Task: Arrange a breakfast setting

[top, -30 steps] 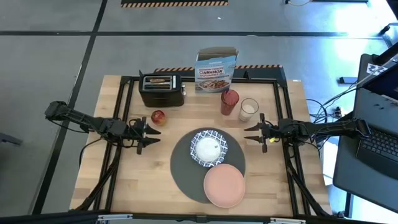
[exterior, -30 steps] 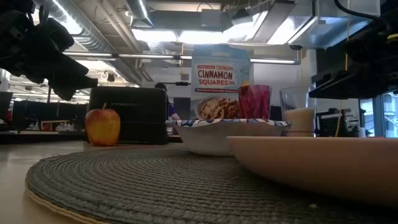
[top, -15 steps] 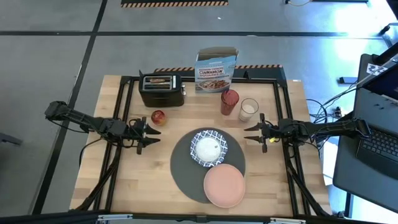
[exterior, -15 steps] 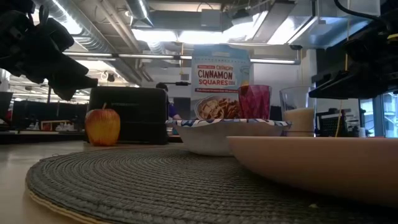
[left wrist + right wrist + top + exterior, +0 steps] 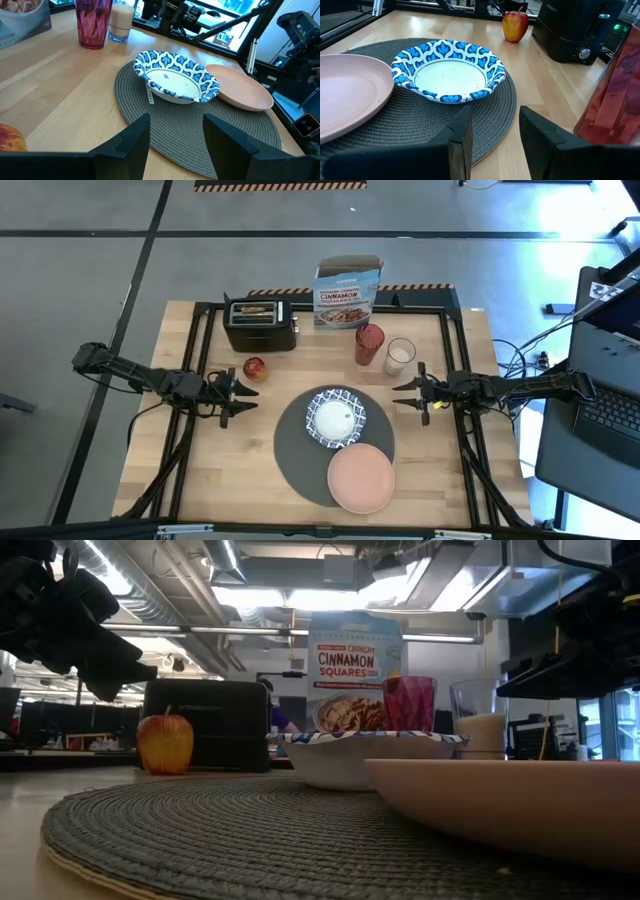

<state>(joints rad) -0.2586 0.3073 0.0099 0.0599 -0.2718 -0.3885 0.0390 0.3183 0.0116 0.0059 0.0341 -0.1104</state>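
A round dark-grey mat point(image 5: 300, 442) lies at the table's middle. The blue-and-white bowl point(image 5: 336, 417) stands on it, empty point(image 5: 447, 75). The salmon-pink plate point(image 5: 360, 477) rests on the mat's near right part, overhanging its edge. The red tumbler point(image 5: 369, 343) and the milk glass point(image 5: 400, 356) stand on the wood beyond the mat, at the far right. I cannot make out the gold spoon. My left gripper point(image 5: 238, 395) is open and empty, left of the mat point(image 5: 175, 135). My right gripper point(image 5: 410, 392) is open and empty, right of the bowl point(image 5: 495, 132).
A black toaster point(image 5: 260, 325) and a cereal box point(image 5: 347, 295) stand at the far edge. A red apple point(image 5: 254, 367) lies near the left gripper. A laptop point(image 5: 610, 410) sits off the table's right. Bare wood point(image 5: 190, 470) shows at the near left.
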